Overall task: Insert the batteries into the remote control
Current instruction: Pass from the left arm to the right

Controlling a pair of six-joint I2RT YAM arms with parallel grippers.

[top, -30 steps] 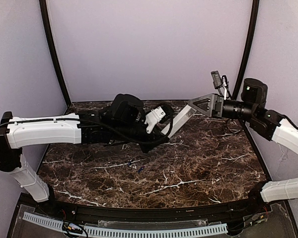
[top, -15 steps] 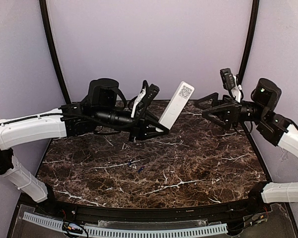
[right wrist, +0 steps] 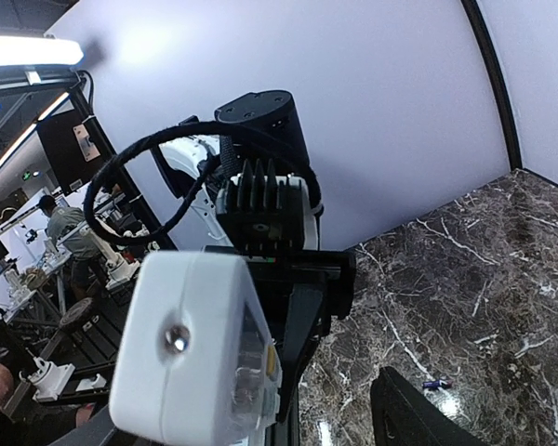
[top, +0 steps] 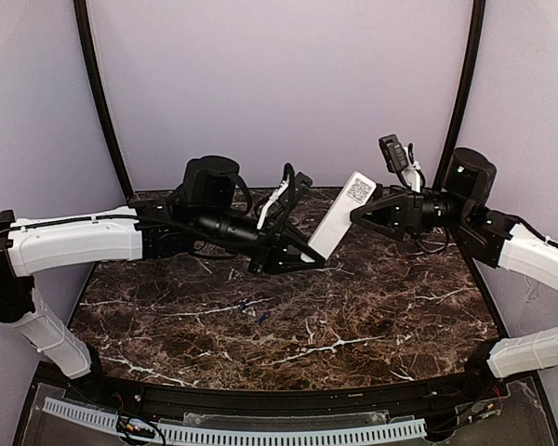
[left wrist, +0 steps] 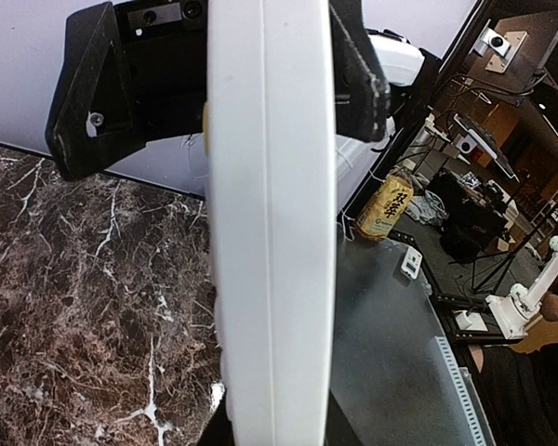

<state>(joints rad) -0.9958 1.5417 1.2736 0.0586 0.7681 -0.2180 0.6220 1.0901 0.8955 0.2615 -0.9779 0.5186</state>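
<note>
**Item 1, lower centre of the top view.** Two batteries (top: 245, 304), small dark blue cylinders, lie loose and close together on the marble table (top: 381, 316). Neither arm is near them.

**Item 2, mid-frame.** The left gripper (top: 309, 253) is clenched on the lower end of the remote control (top: 338, 221). The remote is a white bar held off the table, slanting up to the right, with a QR label (top: 358, 189) at its upper end.

**Item 3, upper right of centre.** The right gripper (top: 365, 212) has its jaws parted and straddles the remote's upper end. The right wrist view shows a gap beside one finger. Contact on the other side is probably absent, though the angle is poor.

**Hazards.**
- An off-centre pinch on that end could lever the bar out of the left grip and drop it.
- Two arms pulling on one bar could twist it.
- The bar could land on the loose cells and roll them.
</note>
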